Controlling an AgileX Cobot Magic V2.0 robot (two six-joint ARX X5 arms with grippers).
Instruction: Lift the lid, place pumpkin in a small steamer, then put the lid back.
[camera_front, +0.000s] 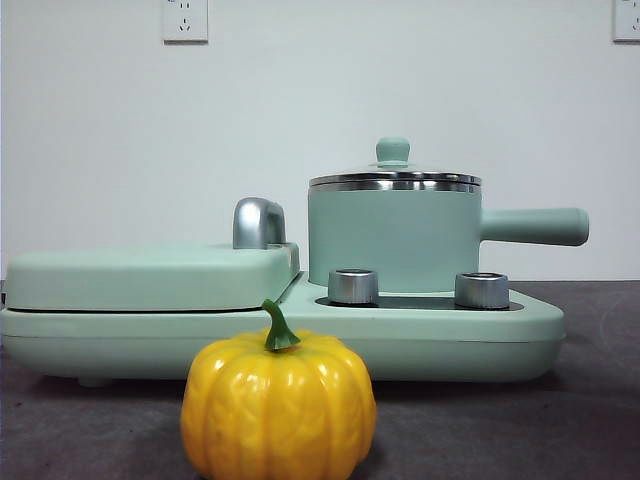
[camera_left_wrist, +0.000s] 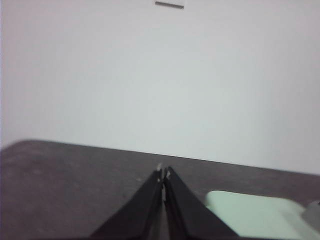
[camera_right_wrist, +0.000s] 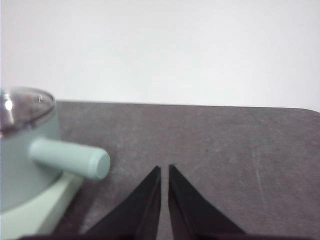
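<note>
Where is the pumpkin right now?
In the front view, the pumpkin sits on the dark table, nearest the camera, in front of the green cooker base, not in the steamer.

Pumpkin base cut off by frame edge

- Ribbed glossy toy pumpkin: yellow-orange with pale sheen streaks, and a green stem.
- Cylindrical small steamer pot: mint green, with a shiny steel rim band.
- Round clear glass lid: steel-edged, with a mint-green knob.
- Flat griddle unit: mint green, with a chrome handle and two silver dials.
- Desk: dark grey-brown and faintly speckled.
- Wall: plain white.
- Both grippers' jaws: black.
</note>
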